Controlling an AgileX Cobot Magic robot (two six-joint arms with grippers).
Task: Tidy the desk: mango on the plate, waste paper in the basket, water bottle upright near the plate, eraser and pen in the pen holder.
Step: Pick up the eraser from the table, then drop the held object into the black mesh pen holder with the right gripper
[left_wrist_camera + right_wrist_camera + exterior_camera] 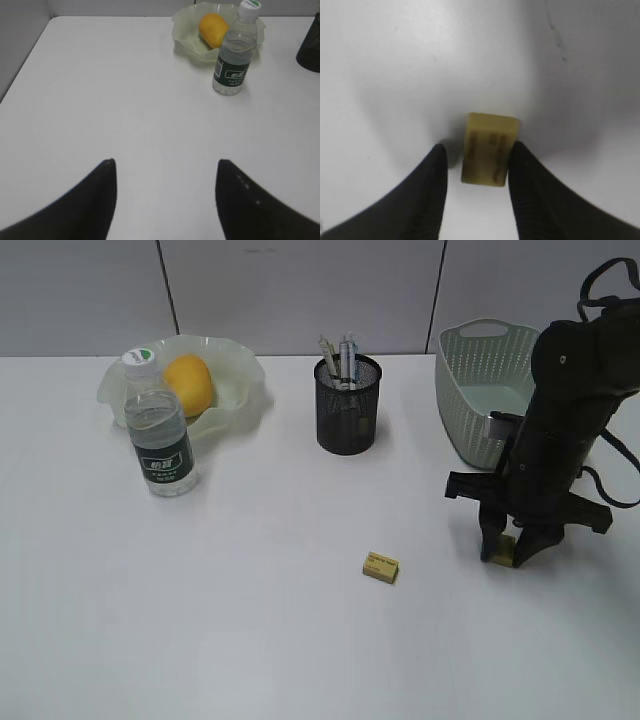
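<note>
My right gripper [510, 548] points down at the table in front of the basket [480, 390], its jaws either side of a yellow eraser [490, 145]. The right finger touches the eraser; a narrow gap shows at the left finger [432, 175]. A second yellow eraser [381, 567] lies mid-table. The mango [189, 385] sits in the ruffled green plate [240, 380], and the water bottle [160, 435] stands upright beside it. Pens stand in the black mesh pen holder [348, 410]. My left gripper [166, 161] hangs open over bare table. The waste paper is out of view.
The white table runs to a grey wall behind the plate, pen holder and basket. The right arm's dark body [570, 410] hides part of the basket's front. The table's left edge [25, 60] shows in the left wrist view.
</note>
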